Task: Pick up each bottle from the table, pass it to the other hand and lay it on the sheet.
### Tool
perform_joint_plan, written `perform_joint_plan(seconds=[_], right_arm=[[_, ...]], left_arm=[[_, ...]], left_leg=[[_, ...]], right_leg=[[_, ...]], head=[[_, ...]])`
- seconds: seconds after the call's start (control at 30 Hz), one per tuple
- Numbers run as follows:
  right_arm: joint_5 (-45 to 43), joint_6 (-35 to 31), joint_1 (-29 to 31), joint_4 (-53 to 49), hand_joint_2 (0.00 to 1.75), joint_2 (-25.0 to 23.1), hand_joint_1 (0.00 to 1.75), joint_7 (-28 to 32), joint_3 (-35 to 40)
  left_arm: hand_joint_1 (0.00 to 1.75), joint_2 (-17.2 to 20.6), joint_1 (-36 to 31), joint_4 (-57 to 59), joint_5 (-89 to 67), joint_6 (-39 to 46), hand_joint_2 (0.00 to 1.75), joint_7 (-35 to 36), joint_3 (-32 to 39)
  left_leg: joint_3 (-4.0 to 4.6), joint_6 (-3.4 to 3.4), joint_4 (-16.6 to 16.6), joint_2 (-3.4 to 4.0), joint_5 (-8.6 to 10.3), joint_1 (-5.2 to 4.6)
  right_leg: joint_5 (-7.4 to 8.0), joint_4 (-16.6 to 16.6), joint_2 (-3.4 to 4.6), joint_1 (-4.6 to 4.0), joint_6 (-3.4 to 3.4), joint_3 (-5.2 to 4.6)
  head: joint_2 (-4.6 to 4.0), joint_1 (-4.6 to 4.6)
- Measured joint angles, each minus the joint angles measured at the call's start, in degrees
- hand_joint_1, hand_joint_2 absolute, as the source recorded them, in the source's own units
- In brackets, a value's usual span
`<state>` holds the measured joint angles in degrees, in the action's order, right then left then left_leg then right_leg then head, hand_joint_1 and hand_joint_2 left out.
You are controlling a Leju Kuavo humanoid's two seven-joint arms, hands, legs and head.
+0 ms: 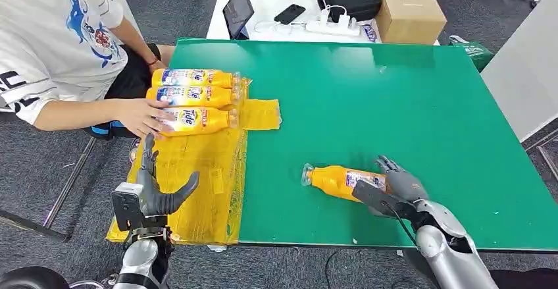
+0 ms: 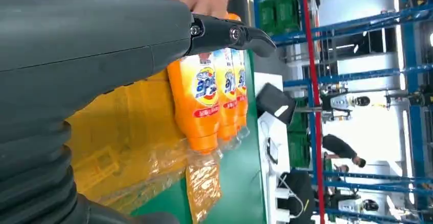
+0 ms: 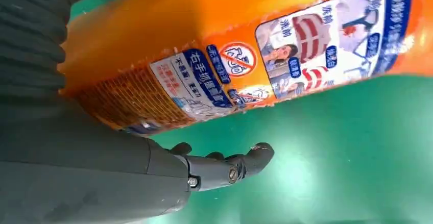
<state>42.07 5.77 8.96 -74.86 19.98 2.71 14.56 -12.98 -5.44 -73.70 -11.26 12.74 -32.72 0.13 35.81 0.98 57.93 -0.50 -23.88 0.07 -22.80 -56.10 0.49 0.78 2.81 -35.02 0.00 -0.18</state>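
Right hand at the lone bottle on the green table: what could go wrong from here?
1. The right hand sits at the base end of the bottle, far from its cap; lifted from there, it may tip or slip.
2. A person's hand rests on the bottles on the yellow sheet, close to the open left hand; the coming placement could meet it.

The nearest of three orange bottles (image 1: 195,120) lying on the yellow sheet (image 1: 197,183) bears a blue brand word reading "Tide" on its label; the left wrist view shows the same word upside down. The bottle (image 3: 245,45) at the right hand (image 1: 395,187) carries a red prohibition sign and blue panels of Chinese print, too small to read. The person's white shirt (image 1: 56,35) carries a blue shark emblem; its lettering is illegible.
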Motion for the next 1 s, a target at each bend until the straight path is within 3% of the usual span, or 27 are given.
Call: perform_joint_plan(seconds=[0.23, 0.27, 0.3, 0.33, 0.47, 0.53, 0.7, 0.87, 0.97, 1.0], right_arm=[[-4.09, 6.95, 6.19, 6.56, 1.75, 2.67, 0.02, -0.59, 4.18], [-4.35, 7.17, 6.82, 7.34, 1.75, 3.0, 0.35, -0.48, 4.77], [-4.57, 7.41, 7.35, 8.13, 1.75, 3.35, 1.12, -0.44, 5.36], [-5.04, 7.76, 7.78, 8.67, 1.75, 3.52, 1.54, -0.37, 5.92], [-5.89, 8.28, 8.4, 9.37, 1.75, 3.87, 1.54, -0.24, 6.73], [-5.9, 8.28, 8.44, 9.38, 1.75, 3.87, 1.75, -0.22, 6.73], [-10.84, 9.75, 11.21, 13.26, 1.75, 6.12, 1.75, 0.57, 11.8], [-12.31, 9.35, 10.74, 13.4, 1.75, 7.08, 1.75, 0.55, 12.68], [-13.31, 4.35, 9.28, 12.52, 1.75, 6.93, 1.75, 1.87, 12.2], [-12.49, -0.36, 8.39, 11.72, 1.75, 5.66, 1.75, 3.21, 11.48]], left_arm=[[0.0, 0.0, -1.51, 2.75, 0.94, -0.85, 1.75, 0.15, -1.01], [0.0, -0.04, -1.78, 3.13, 1.01, -0.83, 1.75, 0.13, -1.03], [0.0, -0.04, -2.03, 3.54, 1.07, -0.83, 1.75, 0.13, -1.03], [0.0, -0.04, -2.18, 3.82, 1.12, -0.89, 1.75, 0.13, -1.07], [0.0, -0.04, -2.47, 4.28, 1.29, -0.98, 1.75, 0.13, -1.27], [0.0, -0.04, -2.49, 4.28, 1.29, -0.98, 1.75, 0.13, -1.27], [0.0, -0.04, -4.22, 7.61, 2.36, -1.07, 1.75, 0.15, -3.3], [0.0, -0.04, -4.41, 8.48, 2.6, -1.01, 1.75, 0.13, -3.85], [0.0, -0.04, -4.34, 8.72, 2.8, -1.0, 1.75, 0.22, -3.93], [0.0, -0.07, -4.27, 8.7, 2.84, -0.96, 1.75, 0.41, -3.93]], left_leg=[[-0.12, 0.01, 0.0, -0.02, 0.01, 0.0], [-0.14, 0.01, 0.01, -0.02, 0.01, 0.0], [-0.17, 0.02, 0.01, -0.03, 0.01, -0.01], [-0.21, 0.02, 0.01, -0.02, 0.01, -0.01], [-0.26, 0.02, 0.01, 0.01, 0.0, 0.0], [-0.26, 0.02, 0.01, 0.01, 0.0, 0.0], [-0.9, 0.1, 0.01, 0.0, -0.11, 0.01], [-0.98, 0.16, 0.01, 0.0, -0.14, 0.0], [-0.99, 0.16, 0.01, 0.0, -0.14, 0.03], [-0.97, 0.16, 0.0, 0.0, -0.15, 0.06]], right_leg=[[0.0, 0.02, 0.0, 0.0, 0.0, 0.11], [0.0, 0.03, 0.0, 0.0, 0.0, 0.15], [0.0, 0.03, 0.0, 0.01, 0.0, 0.18], [0.0, 0.03, 0.0, 0.0, 0.0, 0.2], [0.0, 0.03, 0.01, 0.0, 0.0, 0.22], [0.0, 0.04, 0.01, 0.0, 0.0, 0.22], [-0.06, 0.14, 0.01, -0.03, 0.03, 0.77], [-0.05, 0.16, 0.01, -0.02, 0.05, 0.97], [-0.05, 0.16, 0.01, -0.06, 0.05, 1.09], [-0.05, 0.15, 0.01, -0.1, 0.05, 1.1]], head=[[0.0, 0.02], [0.0, 0.04], [0.0, 0.02], [0.0, 0.02], [0.0, 0.04], [0.0, 0.02], [0.0, 0.02], [0.0, 0.04], [0.0, 0.02], [0.0, 0.04]])
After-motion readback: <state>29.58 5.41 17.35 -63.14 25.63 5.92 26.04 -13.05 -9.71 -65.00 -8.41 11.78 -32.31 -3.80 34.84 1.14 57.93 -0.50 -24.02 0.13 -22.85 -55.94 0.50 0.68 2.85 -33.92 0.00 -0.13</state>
